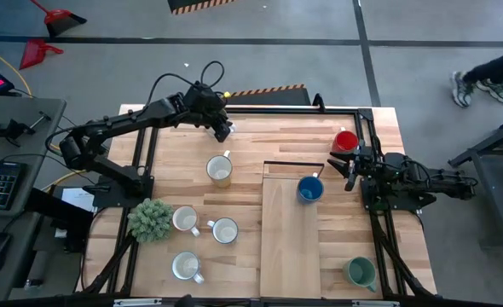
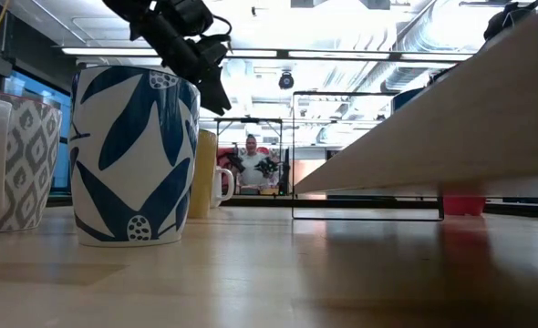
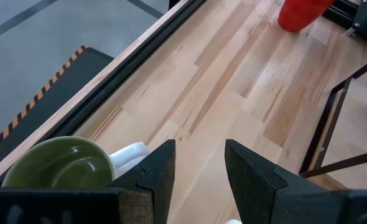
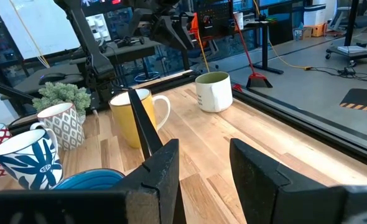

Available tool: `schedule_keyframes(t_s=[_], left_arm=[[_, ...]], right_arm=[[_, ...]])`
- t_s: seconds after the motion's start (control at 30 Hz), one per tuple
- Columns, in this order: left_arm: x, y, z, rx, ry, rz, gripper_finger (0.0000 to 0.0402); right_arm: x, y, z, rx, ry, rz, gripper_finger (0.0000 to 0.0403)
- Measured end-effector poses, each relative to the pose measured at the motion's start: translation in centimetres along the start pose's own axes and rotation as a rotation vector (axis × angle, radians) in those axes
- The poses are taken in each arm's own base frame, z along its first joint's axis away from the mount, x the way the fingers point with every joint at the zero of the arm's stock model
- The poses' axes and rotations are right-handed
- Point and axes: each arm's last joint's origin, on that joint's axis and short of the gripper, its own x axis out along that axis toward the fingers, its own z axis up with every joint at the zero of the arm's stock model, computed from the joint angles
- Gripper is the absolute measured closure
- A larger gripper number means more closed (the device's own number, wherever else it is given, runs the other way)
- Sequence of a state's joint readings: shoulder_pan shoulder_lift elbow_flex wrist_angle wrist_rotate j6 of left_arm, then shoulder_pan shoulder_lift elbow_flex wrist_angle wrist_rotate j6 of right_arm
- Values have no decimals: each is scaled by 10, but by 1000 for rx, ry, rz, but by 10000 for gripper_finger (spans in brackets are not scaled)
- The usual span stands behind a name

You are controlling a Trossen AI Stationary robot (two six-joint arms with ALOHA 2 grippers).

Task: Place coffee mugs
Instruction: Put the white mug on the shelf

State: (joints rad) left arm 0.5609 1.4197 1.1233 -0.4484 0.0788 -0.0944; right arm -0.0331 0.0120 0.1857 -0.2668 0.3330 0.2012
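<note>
An olive-green-lined mug [image 4: 213,91] with a pale outside stands upright on its base near the table's far edge. My left gripper [image 1: 223,130] hovers open just above it, and the mug [image 3: 59,165] shows beside one finger, not between the two. A red mug [image 1: 346,141] stands far right and a blue one [image 1: 310,188] on the raised board. A yellow mug [image 1: 220,170] stands mid-table, three white patterned ones [image 1: 186,219] near left, and a teal one [image 1: 360,273] near right. My right gripper [image 1: 351,166] waits open at the right edge, empty.
A raised wooden board [image 1: 290,239] on a thin black frame runs from the table's middle to its near edge. A bushy green plant [image 1: 150,219] sits at the left edge. Bare wood lies along the far edge between the olive mug and the red one.
</note>
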Motion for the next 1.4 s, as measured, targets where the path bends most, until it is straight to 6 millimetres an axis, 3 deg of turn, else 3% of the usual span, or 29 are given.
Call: schedule_keyframes(t_s=[1.4], left_arm=[[0,-8,3,29,-33,-17,273]], right_arm=[[0,0,0,0,0,0,277]])
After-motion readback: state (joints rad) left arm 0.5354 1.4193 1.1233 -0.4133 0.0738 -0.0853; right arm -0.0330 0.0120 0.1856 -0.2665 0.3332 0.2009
